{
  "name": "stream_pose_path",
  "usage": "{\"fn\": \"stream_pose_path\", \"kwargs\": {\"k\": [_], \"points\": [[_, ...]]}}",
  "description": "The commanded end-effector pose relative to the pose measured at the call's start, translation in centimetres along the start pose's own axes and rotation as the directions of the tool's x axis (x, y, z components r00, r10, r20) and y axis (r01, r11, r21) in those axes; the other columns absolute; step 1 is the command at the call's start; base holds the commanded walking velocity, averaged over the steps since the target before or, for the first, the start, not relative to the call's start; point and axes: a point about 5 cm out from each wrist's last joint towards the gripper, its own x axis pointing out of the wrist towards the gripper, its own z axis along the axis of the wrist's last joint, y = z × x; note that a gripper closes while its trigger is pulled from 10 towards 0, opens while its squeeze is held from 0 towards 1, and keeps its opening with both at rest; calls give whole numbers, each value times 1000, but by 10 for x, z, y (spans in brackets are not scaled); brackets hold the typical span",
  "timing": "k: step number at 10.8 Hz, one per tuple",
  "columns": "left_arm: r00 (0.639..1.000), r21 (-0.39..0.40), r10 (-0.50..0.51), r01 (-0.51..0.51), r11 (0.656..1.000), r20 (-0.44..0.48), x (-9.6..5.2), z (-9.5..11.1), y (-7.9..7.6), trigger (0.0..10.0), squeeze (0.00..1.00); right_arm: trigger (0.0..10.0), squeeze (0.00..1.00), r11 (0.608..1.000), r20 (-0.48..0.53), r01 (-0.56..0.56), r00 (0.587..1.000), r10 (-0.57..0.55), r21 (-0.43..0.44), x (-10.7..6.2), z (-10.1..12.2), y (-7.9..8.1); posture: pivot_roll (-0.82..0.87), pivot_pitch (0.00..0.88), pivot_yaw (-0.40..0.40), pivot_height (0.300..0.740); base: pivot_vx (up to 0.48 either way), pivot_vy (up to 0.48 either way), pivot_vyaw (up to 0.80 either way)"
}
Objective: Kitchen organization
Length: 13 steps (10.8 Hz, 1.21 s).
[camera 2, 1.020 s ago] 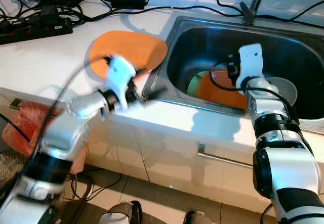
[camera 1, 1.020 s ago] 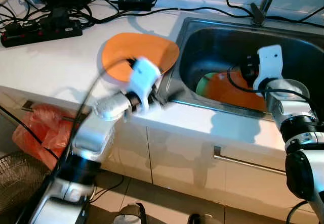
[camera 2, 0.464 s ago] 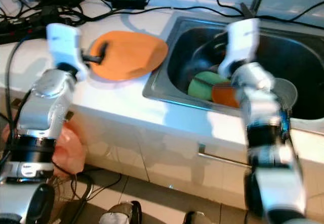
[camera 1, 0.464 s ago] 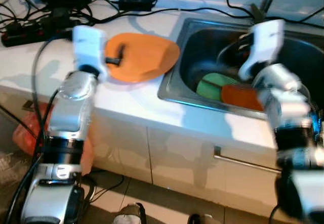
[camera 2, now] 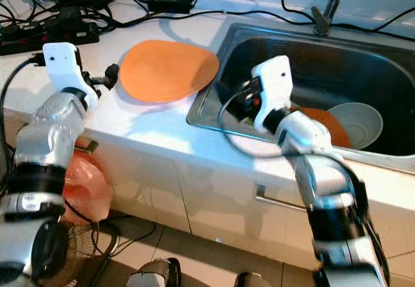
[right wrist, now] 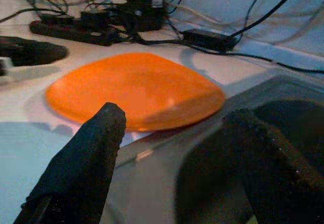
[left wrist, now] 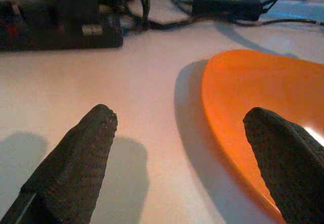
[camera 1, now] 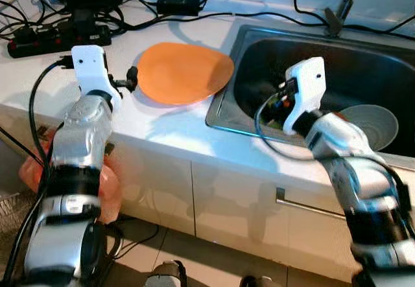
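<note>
A large orange plate lies on the white counter, just left of the steel sink. My left gripper is open and hovers low over the counter at the plate's left edge, one finger on each side of the rim. My right gripper is open too, with nothing between its fingers. It hangs over the sink's left end and faces the orange plate. In the basin lie a second orange plate and a pale bowl.
A black power strip, adapters and tangled cables crowd the back of the counter. The faucet stands behind the sink. A red bag hangs on the front of the cabinet, whose handle runs below the sink.
My left arm has moved sideways to the plate's left side. My right gripper has drawn back from the dishes in the basin to the sink's left end.
</note>
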Motion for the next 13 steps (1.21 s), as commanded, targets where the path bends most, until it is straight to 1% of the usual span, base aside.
{"fn": "stream_pose_path", "kwargs": {"k": [1, 2, 5, 6, 7, 8, 9, 10, 11, 12, 13], "points": [[999, -50, -20, 18, 999, -36, 3, -2, -2, 10000, 0, 10000, 0, 999, -9, -32, 999, 33, 2, -3, 1, 7, 103, 103, 28, 740, 0, 0, 0], [996, -109, -61, 54, 993, -70, 5, -6, -7, 10000, 0, 10000, 0, 999, -9, -46, 999, 46, 1, -3, 2, 10, 101, 104, 27, 740, 0, 0, 0], [982, -239, -123, 87, 967, -141, 7, -15, -18, 10000, 0, 10000, 0, 998, -5, -62, 998, 62, -3, -5, 10, 13, 98, 105, 27, 740, 0, 0, 0], [976, -267, -142, 94, 959, -164, 8, -18, -21, 10000, 0, 10000, 0, 994, 0, -107, 994, 107, 14, -6, 14, 19, 97, 106, 28, 740, 0, 0, 0], [967, -315, -168, 101, 944, -193, 8, -24, -26, 10000, 0, 10000, 0, 973, -25, -229, 973, 229, 21, -12, 13, 33, 95, 105, 32, 740, 0, 0, 0], [959, -352, -190, 107, 930, -209, 8, -26, -31, 10000, 0, 10000, 0, 957, -66, -291, 954, 292, 25, -17, 9, 40, 94, 106, 32, 740, 0, 0, 0], [953, -398, -206, 105, 911, -220, 8, -28, -34, 10000, 0, 10000, 0, 952, -84, -307, 948, 308, 23, -19, 6, 42, 93, 107, 32, 740, 0, 0, 0], [947, -458, -222, 94, 884, -234, 9, -30, -36, 10000, 0, 10000, 0, 949, -96, -315, 944, 315, 25, -20, 5, 43, 90, 106, 33, 740, 0, 0, 0], [937, -548, -250, 79, 833, -245, 9, -32, -39, 10000, 0, 10000, 0, 948, -101, -318, 942, 319, 27, -21, 6, 43, 90, 106, 33, 740, 0, 0, 0], [937, -587, -251, 64, 807, -243, 9, -32, -38, 9059, 0, 10000, 0, 947, -103, -319, 942, 320, 27, -22, 6, 43, 89, 104, 38, 740, 0, 0, 0], [939, -623, -249, 50, 781, -237, 9, -32, -36, 1529, 0, 10000, 0, 943, -115, -332, 936, 333, 31, -24, 5, 44, 89, 102, 38, 740, 0, 0, 0]]}}
